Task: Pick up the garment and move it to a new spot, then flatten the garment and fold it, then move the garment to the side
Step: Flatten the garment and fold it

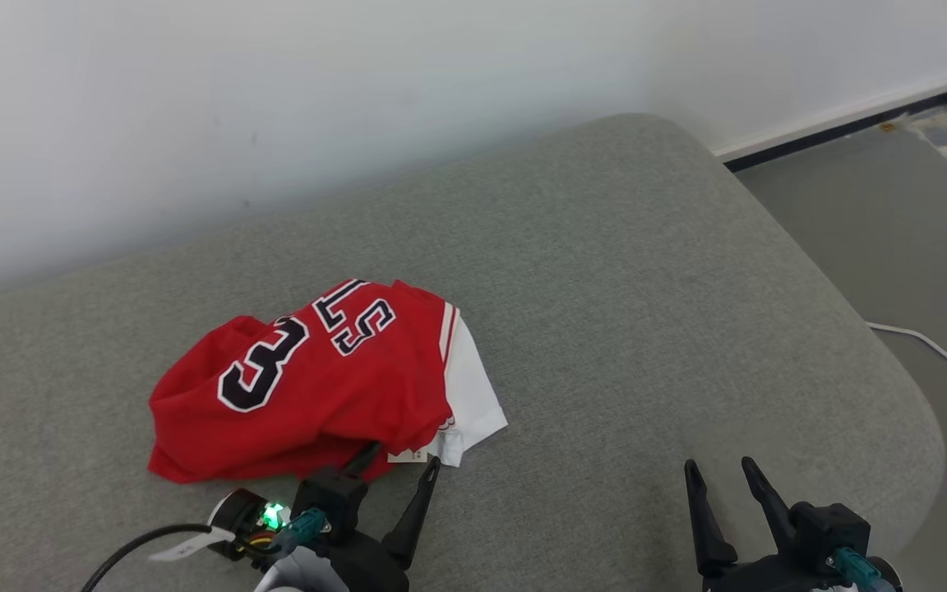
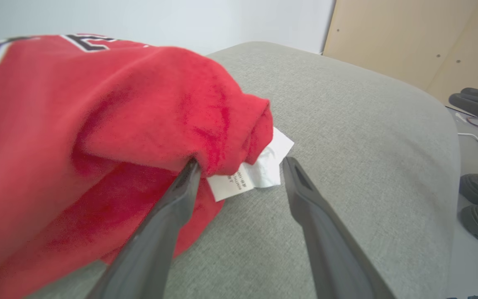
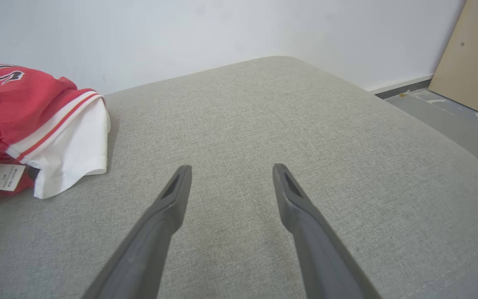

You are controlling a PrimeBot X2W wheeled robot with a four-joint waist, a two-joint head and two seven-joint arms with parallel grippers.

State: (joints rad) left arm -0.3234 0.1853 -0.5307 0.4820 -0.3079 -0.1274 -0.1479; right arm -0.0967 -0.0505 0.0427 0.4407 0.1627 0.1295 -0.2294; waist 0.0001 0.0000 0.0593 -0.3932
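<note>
Left gripper [image 1: 404, 456] has its jaws apart and nothing clamped. In the left wrist view one finger [image 2: 181, 195] is tucked under the red fold at the garment's near edge. The other finger hovers over bare cushion [image 1: 605, 288], just beside the white tag [image 2: 230, 185].

The garment [image 1: 317, 386] is a crumpled red jersey lying in a heap on the near-left part of the cushion, number side up, with a white sleeve [image 1: 469, 386] sticking out on its right side.

Risks:
- A close from here may catch only the tag or one thin layer. That bite looks weak and could slip on the lift.
- If the finger over the cushion is lowered too far, it could pinch or snag the cushion cover along with the cloth.
- A lift from this single edge would probably drag the heap and leave it bunched, which makes flattening harder.
- How many layers lie between the fingers cannot be told, as the fold hides them.

Right gripper [image 1: 720, 464] also has its jaws apart, over bare cushion and well apart from the garment. It is too far away to help if the left grip fails.
</note>
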